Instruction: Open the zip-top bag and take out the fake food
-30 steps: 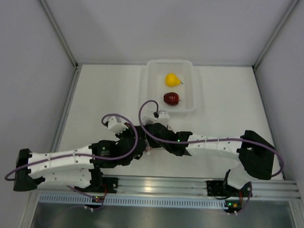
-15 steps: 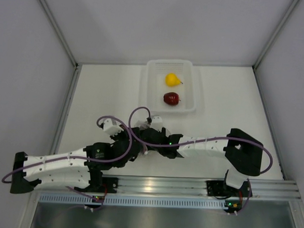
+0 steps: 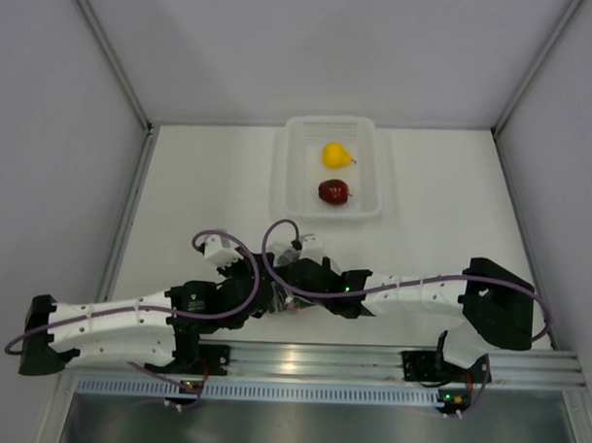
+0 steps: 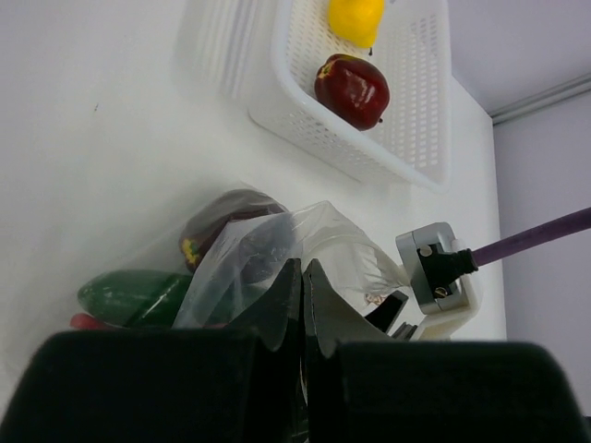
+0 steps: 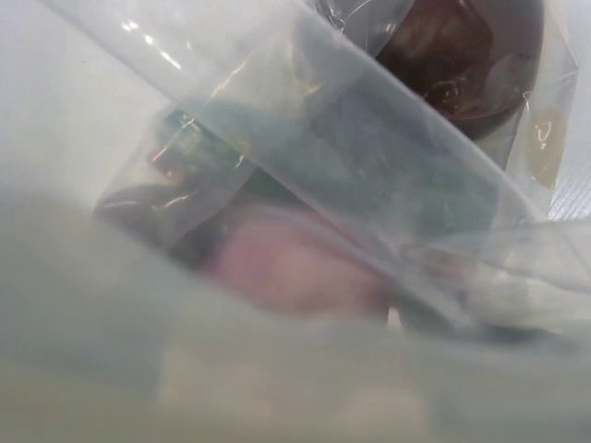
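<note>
Top view: both arms lie low over the surface [image 3: 180,198], stretched toward each other. They meet on the near side of the white basket [image 3: 374,207], apart from it. The left hand [image 4: 302,277] is squeezed tight on a fold of the bag [image 4: 323,235]. The right hand [image 3: 286,297] is pushed up against the bag, and I cannot tell how wide it is. Inside the bag are a green cucumber [image 4: 129,295], a dark piece [image 4: 226,217] and a pink thing [image 5: 286,263]. A yellow pear [image 3: 335,154] and a red apple [image 3: 333,191] sit in the basket.
</note>
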Robot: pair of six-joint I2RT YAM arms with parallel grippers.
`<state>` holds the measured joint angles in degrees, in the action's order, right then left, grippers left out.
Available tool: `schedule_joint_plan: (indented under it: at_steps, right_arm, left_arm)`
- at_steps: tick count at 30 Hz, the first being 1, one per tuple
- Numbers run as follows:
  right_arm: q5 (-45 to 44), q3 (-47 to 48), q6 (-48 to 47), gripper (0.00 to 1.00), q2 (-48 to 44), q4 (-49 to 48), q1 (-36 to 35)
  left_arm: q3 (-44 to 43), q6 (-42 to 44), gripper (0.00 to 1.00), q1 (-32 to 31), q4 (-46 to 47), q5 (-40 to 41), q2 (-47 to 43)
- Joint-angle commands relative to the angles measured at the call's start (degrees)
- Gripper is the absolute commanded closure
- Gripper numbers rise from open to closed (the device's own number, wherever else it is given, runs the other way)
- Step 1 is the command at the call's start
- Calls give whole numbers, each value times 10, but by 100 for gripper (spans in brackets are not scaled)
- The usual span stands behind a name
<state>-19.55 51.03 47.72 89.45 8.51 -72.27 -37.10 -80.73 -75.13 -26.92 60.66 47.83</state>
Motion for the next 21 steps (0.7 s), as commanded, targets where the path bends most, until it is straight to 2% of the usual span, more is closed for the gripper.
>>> schedule_joint_plan:
  at_steps: [1,5,9,11,13,21]
  right_arm:
    - [13,-13,-18,2,-15,11,-16]
    - [22,-18,-2,9,23,13,-23]
    - [-6,-29,17,17,12,20,-45]
    - [-35,-31,21,33,-14,33,-55]
    - [-61,-33,22,41,-49,38,-59]
    - [-123,-12,-22,49,-121,70,-55]
  left_arm:
    - [5,-5,100,1,15,16,28]
    - [4,-24,100,-1,14,9,70]
    - [5,-38,100,-4,15,9,94]
    - [8,-43,100,-5,15,13,98]
    - [10,-43,100,-5,15,13,99]
    - [26,-50,100,-5,15,1,92]
